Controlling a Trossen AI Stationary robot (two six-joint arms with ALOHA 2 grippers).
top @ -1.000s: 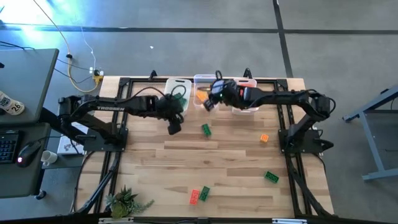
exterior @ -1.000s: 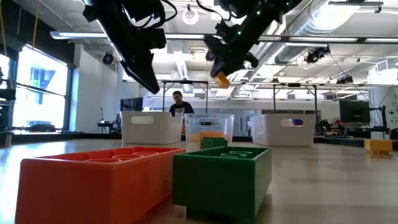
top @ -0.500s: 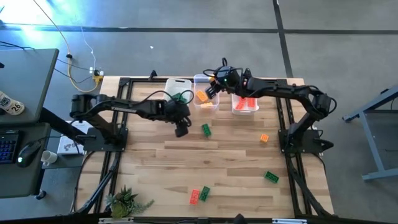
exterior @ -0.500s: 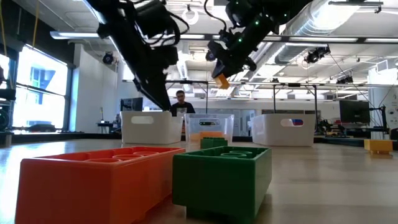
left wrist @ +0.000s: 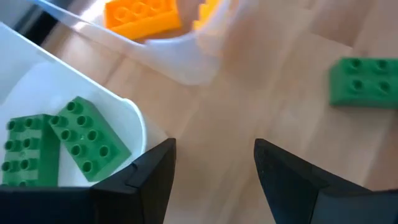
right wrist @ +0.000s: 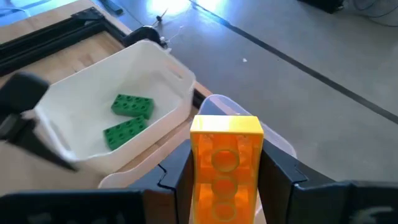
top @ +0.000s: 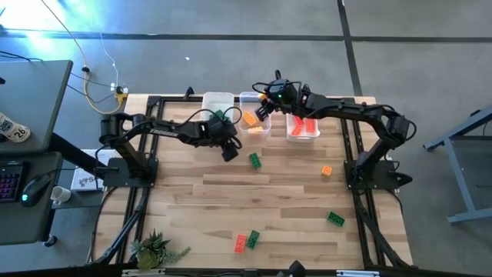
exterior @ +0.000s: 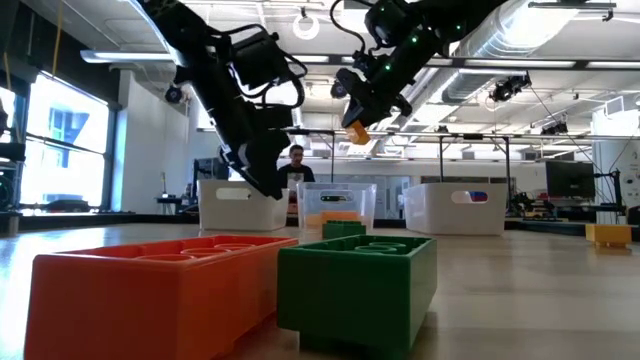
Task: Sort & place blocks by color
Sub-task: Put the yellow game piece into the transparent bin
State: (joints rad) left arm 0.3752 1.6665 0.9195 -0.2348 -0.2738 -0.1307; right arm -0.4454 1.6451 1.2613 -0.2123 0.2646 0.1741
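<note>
My right gripper [top: 264, 108] hangs above the middle bin [top: 254, 125] and is shut on an orange block [right wrist: 225, 158], which also shows in the low view [exterior: 356, 131]. My left gripper [left wrist: 214, 168] is open and empty. It stands over bare wood [top: 229, 152], between the left bin [top: 217, 102] and a green block [top: 254, 160] that lies flat on the table. Two green blocks [left wrist: 68, 143] lie in the left bin, orange ones [left wrist: 142, 15] in the middle bin, red ones in the right bin [top: 303, 127]. My right gripper pinches the orange block by its two long sides [right wrist: 198, 168], one finger [right wrist: 177, 171] on each. The block's free end [right wrist: 225, 126] sticks out past the fingertips. It comes from above, slanting down, and the block is lifted clear, tilted, over the middle bin.
More blocks lie loose on the table: an orange one [top: 327, 171] near the right arm's base, a green one [top: 335, 219], and a red-orange [top: 241, 243] and green [top: 252, 238] pair near the near edge. A small plant [top: 154, 248] stands at the near left corner. A person [exterior: 295, 165] shows in the room behind.
My left gripper has swung toward the table's right and come lower, away from the left bin's front and closer to the green block. My right gripper has carried the orange block a little toward the far edge, above the middle bin, still shut on it.
</note>
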